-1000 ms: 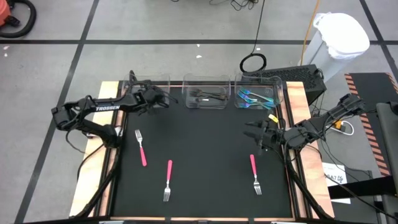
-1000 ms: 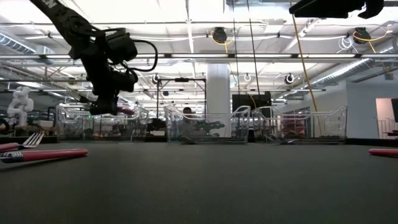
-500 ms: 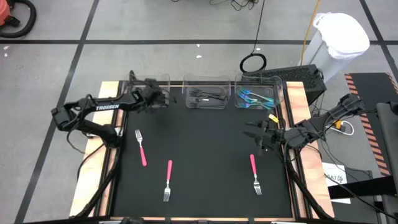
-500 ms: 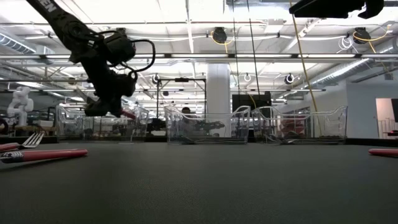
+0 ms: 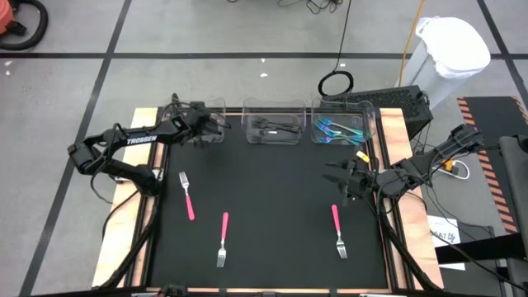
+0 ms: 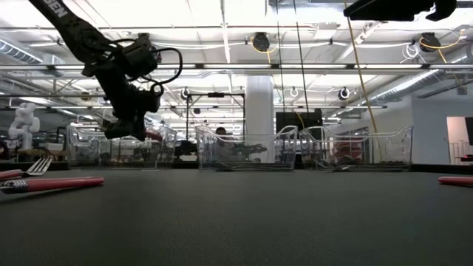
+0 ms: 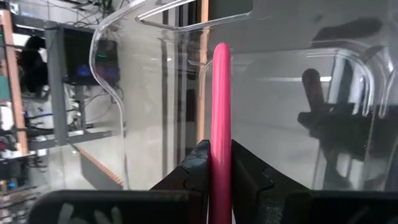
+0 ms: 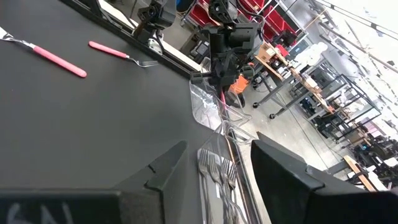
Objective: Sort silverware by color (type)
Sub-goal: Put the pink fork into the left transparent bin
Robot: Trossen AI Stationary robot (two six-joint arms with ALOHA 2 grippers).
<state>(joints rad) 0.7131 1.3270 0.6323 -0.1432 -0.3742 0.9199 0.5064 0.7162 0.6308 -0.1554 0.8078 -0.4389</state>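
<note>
Left gripper (image 7: pixel 219 177) pinches a pink-handled utensil (image 7: pixel 220 112), probably a fork, inside the left clear bin (image 5: pixel 191 111); right gripper (image 5: pixel 337 180) waits half-open and empty near the table's right edge.

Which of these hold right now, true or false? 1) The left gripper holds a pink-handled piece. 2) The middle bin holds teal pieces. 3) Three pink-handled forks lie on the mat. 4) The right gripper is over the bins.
1) True: the left gripper is shut on a pink handle at the left bin.
2) False: the middle bin holds silver pieces; the teal pieces are in the right bin.
3) True: pink-handled forks lie on the mat.
4) False: the right gripper waits by the table's right edge.
</note>
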